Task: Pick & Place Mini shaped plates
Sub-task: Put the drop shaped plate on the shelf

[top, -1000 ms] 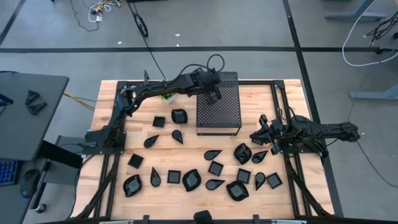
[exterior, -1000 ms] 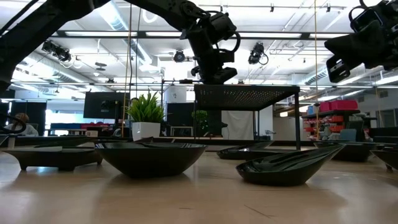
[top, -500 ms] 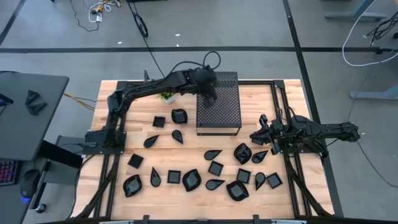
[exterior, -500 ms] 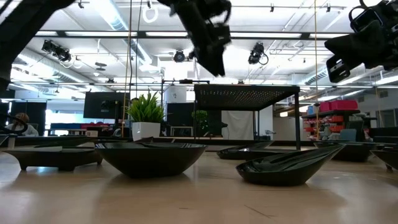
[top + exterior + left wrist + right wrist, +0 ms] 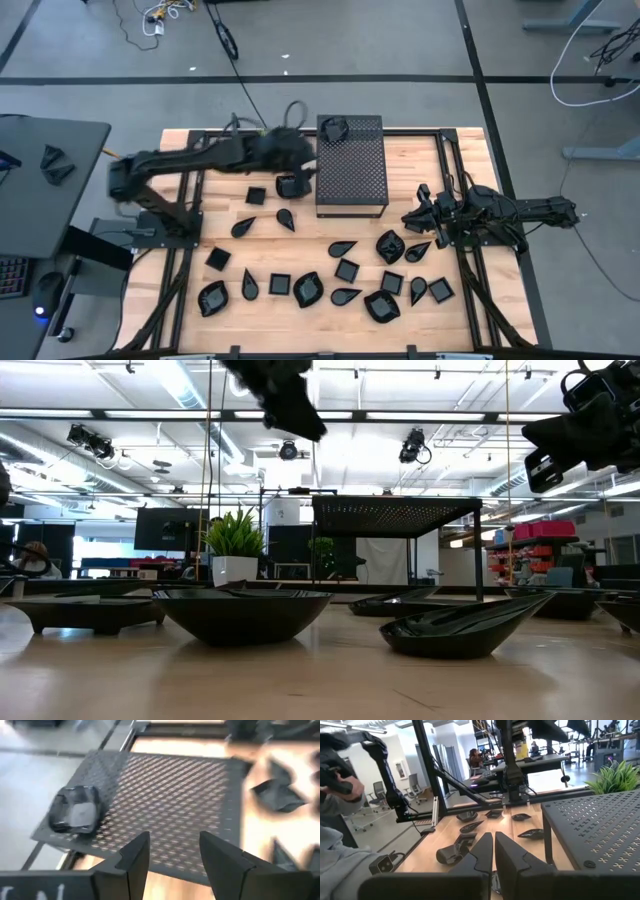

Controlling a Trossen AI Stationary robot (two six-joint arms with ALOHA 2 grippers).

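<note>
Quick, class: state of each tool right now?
Left tool: open, holding nothing, near the large black perforated box.
Right tool: closed, holding nothing.

Bare bench [image 5: 440, 165] lies right of the box [image 5: 352, 185]. Plates [image 5: 345, 270] crowd the bench before it; one plate [image 5: 336, 127] sits on its top.

perforated box [image 5: 351, 166] mid-table | potted plant [image 5: 236, 545] left of it | wooden table [image 5: 460, 317]
</note>
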